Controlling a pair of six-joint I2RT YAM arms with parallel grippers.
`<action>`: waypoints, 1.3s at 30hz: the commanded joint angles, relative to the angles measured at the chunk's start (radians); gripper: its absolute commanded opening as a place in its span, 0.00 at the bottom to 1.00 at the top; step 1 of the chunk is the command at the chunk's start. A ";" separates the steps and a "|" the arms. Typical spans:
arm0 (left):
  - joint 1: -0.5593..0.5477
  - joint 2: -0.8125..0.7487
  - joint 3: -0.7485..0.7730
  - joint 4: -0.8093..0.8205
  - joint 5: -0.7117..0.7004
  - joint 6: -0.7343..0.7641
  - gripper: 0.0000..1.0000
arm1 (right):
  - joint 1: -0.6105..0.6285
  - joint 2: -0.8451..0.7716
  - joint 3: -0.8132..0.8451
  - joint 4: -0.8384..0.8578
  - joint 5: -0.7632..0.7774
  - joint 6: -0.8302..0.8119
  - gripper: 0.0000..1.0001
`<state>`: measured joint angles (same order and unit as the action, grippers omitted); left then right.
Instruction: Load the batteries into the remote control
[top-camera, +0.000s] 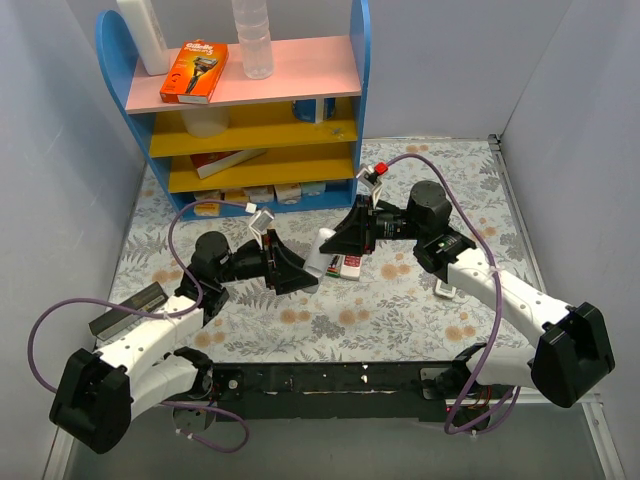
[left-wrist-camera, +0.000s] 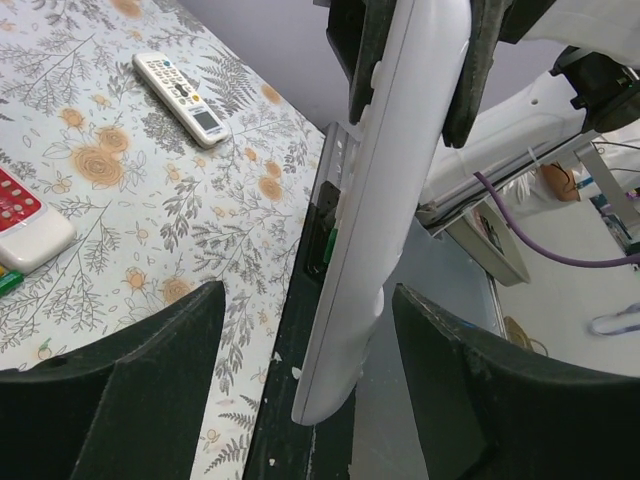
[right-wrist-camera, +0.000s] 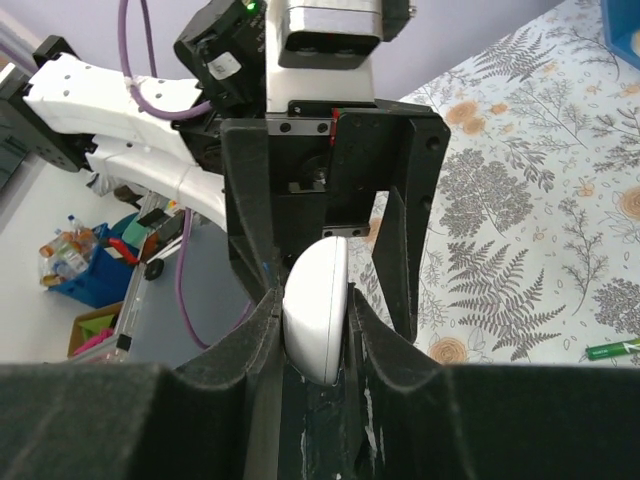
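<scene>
- Top external: high behind both arm bases, looking down over the whole worktop (top-camera: 420, 310).
- Left wrist: close behind the left tool (left-wrist-camera: 308, 295), facing the right tool (left-wrist-camera: 410, 100).
- Right wrist: close, facing back; both share the remote control (left-wrist-camera: 365, 250).

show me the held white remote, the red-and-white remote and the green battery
held white remote (left-wrist-camera: 395, 180): left wrist view, middle of its side
red-and-white remote (left-wrist-camera: 30, 238): left wrist view, its white end
green battery (right-wrist-camera: 612, 349): right wrist view, middle of its body

Right fingers (left-wrist-camera: 362, 55) hide one end of the remote control (left-wrist-camera: 370, 250).
</scene>
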<state>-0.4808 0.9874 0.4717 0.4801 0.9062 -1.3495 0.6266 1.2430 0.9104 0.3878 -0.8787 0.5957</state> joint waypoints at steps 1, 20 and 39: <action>0.004 0.013 0.005 0.075 0.056 -0.034 0.65 | 0.001 0.001 0.002 0.125 -0.062 0.027 0.01; -0.015 0.036 0.007 0.014 0.007 -0.045 0.00 | 0.024 0.036 0.039 0.025 0.009 -0.092 0.27; -0.015 -0.035 0.007 -0.276 -0.231 -0.079 0.00 | 0.062 -0.117 0.044 -0.277 0.216 -0.826 0.85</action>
<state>-0.4992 0.9737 0.4488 0.2447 0.7097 -1.4506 0.6598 1.1065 0.9249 0.1070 -0.6434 -0.1085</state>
